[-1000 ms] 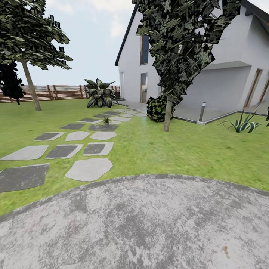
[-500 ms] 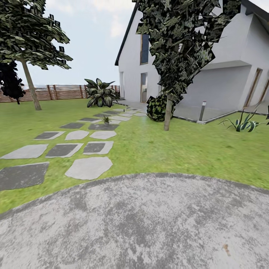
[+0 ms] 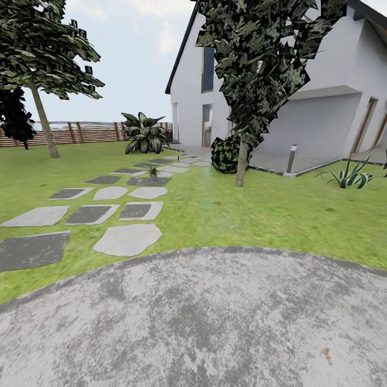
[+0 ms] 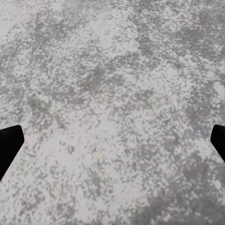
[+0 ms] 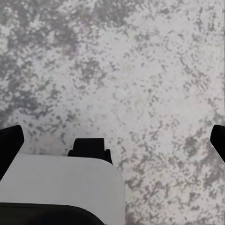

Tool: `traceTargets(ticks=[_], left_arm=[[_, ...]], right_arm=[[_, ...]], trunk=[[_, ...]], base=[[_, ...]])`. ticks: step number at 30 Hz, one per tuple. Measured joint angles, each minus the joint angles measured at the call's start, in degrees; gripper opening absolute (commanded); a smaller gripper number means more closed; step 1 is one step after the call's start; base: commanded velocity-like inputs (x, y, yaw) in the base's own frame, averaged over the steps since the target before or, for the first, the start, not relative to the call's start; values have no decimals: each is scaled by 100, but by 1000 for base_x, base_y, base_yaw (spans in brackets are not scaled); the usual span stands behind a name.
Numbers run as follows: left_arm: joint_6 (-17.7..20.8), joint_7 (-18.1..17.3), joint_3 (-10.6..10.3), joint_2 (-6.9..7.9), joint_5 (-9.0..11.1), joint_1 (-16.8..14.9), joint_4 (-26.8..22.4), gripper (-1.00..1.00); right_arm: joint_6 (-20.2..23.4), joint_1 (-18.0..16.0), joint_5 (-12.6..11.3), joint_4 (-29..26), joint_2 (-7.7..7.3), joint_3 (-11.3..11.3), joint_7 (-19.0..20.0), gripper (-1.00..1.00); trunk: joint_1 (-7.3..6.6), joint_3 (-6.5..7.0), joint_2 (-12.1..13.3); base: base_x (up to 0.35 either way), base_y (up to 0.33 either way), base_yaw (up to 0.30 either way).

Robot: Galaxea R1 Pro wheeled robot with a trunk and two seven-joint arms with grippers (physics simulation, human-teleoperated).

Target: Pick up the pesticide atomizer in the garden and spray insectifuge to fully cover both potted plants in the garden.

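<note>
One small, low potted plant (image 3: 153, 172) sits among the grey stepping stones (image 3: 128, 239) far ahead on the lawn. The second potted plant and the pesticide atomizer are out of view. My left gripper (image 4: 112, 145) hangs open over the grey patio paving (image 4: 112, 93), its dark fingertips (image 4: 8, 145) wide apart with nothing between them. My right gripper (image 5: 112, 140) is open too, above the same paving, with its fingertips (image 5: 10, 140) at the picture's two sides. A white rounded shape with a dark block (image 5: 90, 147) on top lies below it; I cannot tell what it is.
The round grey patio (image 3: 204, 322) spreads in front of me. Beyond it are lawn, a big dark-leaved shrub (image 3: 144, 134), a tree trunk (image 3: 241, 164), a round bush (image 3: 224, 156), a grey bollard lamp (image 3: 291, 158), a spiky agave (image 3: 349, 177), a white house and a brown fence (image 3: 80, 132).
The whole head view has shifted slightly, with the patio edge and stones a little higher in the picture: the camera has moved. Nothing in the garden has moved.
</note>
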Motion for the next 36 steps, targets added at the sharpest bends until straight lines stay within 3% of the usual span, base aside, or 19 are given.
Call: traceTargets(ticks=[14, 16, 17, 18, 21, 23, 26, 36], left_arm=[[0, 1, 2, 5, 3, 0, 0, 100], [0, 1, 0, 1, 2, 0, 0, 100], [0, 0, -1, -2, 1, 0, 0, 100], [0, 0, -2, 0, 1, 0, 0, 100], [0, 0, -2, 1, 1, 0, 0, 100], [0, 1, -4, -2, -8, 0, 1, 100], [0, -4, -3, -3, -13, 0, 0, 100], [0, -8, -16, -3, -30, 0, 0, 100]], right_arm=[[2, 1, 0, 9, 2, 2, 4, 100], [-4, 0, -7, 20, 69, 6, 3, 100], [-64, 0, -1, -12, 212, 16, -7, 100], [-89, 0, -7, -31, 242, 3, -9, 100], [-322, -6, -9, -482, 286, -5, -14, 100], [-682, -17, -1, -1512, 292, -24, -15, 100], [-819, -10, 2, -2117, 290, -35, -15, 100], [-898, -9, 14, -2364, 90, -28, 3, 100]], trunk=[[308, -251, -562], [352, -287, -642], [374, -305, -682], [395, -323, -722], [461, -377, -842], [505, -412, -923], [571, -467, -1043], [791, -646, -1444]], base=[[0, 0, 0], [0, 0, 0], [0, 0, 0], [0, 0, 0], [0, 0, 0], [0, 0, 0], [0, 0, 0], [0, 0, 0]])
